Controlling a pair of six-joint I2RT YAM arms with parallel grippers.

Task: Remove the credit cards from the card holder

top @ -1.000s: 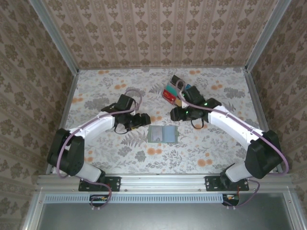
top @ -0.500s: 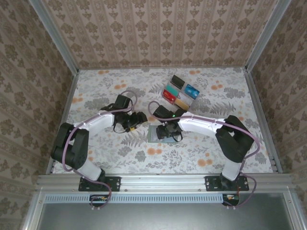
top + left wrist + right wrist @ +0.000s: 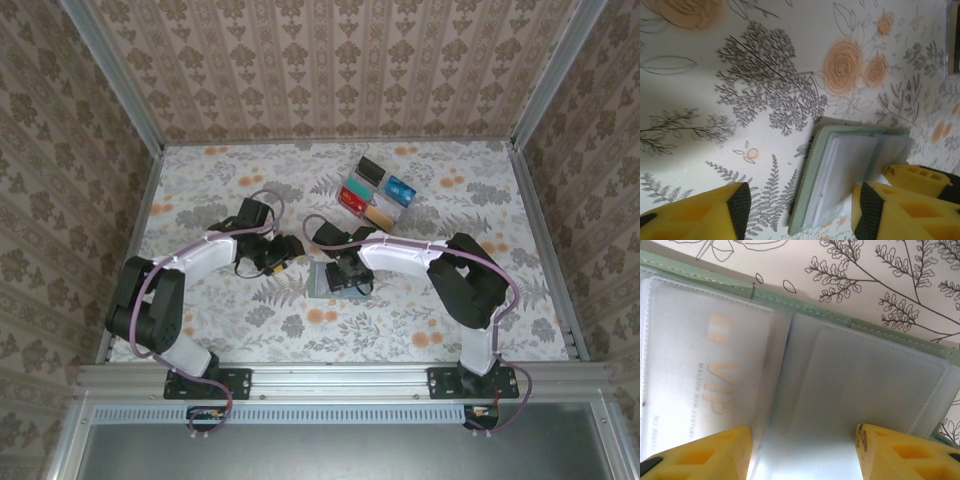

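card holder [image 3: 790, 355]: matt green stitched cover, frosted smooth plastic pockets | table [image 3: 765, 30]: matt floral-printed surface

Floral tablecloth [image 3: 250, 320]; damask wallpaper walls [image 3: 330, 70] three sides; aluminium frame rail [image 3: 330, 380] near edge.

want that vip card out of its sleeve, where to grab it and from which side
Probably the VIP card by its edge beside the centre fold, coming in from the fold side: it lies flat under a clear sleeve of the open card holder, leaving no raised edge. The sleeve's mouth isn't clear.
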